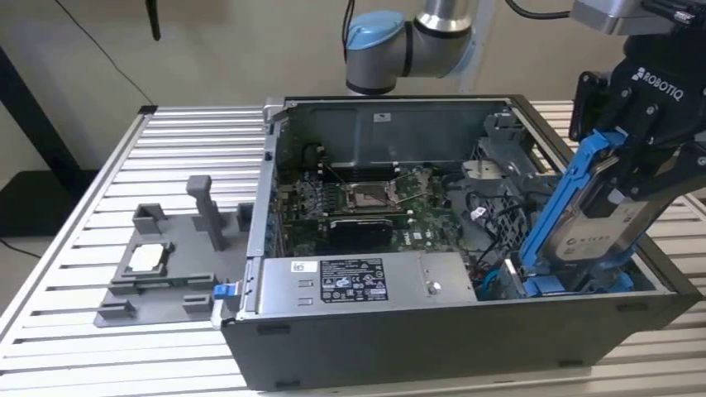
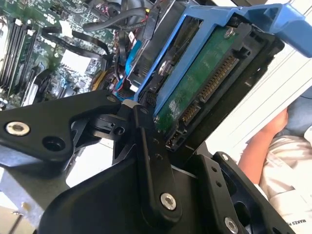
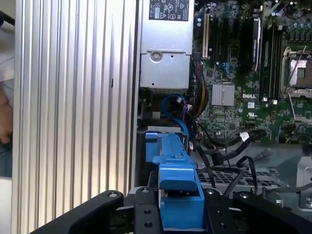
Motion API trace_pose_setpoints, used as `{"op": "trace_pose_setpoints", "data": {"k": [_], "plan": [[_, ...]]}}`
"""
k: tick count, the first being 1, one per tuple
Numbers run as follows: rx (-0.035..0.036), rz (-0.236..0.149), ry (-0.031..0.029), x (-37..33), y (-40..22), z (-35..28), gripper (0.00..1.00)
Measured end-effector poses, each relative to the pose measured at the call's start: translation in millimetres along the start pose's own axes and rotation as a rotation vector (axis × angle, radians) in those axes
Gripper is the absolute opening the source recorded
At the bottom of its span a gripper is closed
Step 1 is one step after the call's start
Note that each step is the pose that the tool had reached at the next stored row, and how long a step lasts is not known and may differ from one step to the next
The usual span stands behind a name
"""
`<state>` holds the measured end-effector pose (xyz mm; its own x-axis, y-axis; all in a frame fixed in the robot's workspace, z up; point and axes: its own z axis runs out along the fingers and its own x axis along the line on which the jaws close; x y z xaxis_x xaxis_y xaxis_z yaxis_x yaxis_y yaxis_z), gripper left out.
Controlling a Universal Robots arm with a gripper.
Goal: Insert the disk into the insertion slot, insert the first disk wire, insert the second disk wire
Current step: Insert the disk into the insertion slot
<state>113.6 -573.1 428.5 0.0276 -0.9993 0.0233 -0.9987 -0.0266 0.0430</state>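
My gripper [image 1: 631, 169] is shut on the disk [image 1: 601, 219], a silver drive with a white label in a bright blue carrier frame. The disk hangs tilted over the open computer case, at the case's near corner on the exterior view's right. Its lower end reaches into the insertion slot [image 1: 551, 285], a dark bay with blue trim. The second wrist view shows the disk's green circuit board [image 2: 200, 87] and connector between my black fingers [image 2: 146, 141]. In the first wrist view the blue carrier [image 3: 178, 180] sits over the slot [image 3: 152, 137]. A blue wire [image 3: 178, 109] and black cables [image 3: 229, 146] lie loose beside the bay.
A grey power supply box [image 1: 353, 281] sits beside the slot, with the motherboard [image 1: 364, 203] behind it. A grey fixture tray [image 1: 165, 265] stands on the slatted metal table [image 1: 177, 149] at the exterior view's left. A person's arm [image 2: 263, 141] is on the near side of the case.
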Motion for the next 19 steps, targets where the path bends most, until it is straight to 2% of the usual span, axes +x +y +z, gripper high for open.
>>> {"op": "trace_pose_setpoints", "data": {"k": [4, 19], "plan": [[0.0001, -0.003, 0.0001, -0.1, -0.2, 4.0, 0.33], [0.0013, -0.004, 0.0003, -3.5, -2.5, 11.3, 0.33]]}}
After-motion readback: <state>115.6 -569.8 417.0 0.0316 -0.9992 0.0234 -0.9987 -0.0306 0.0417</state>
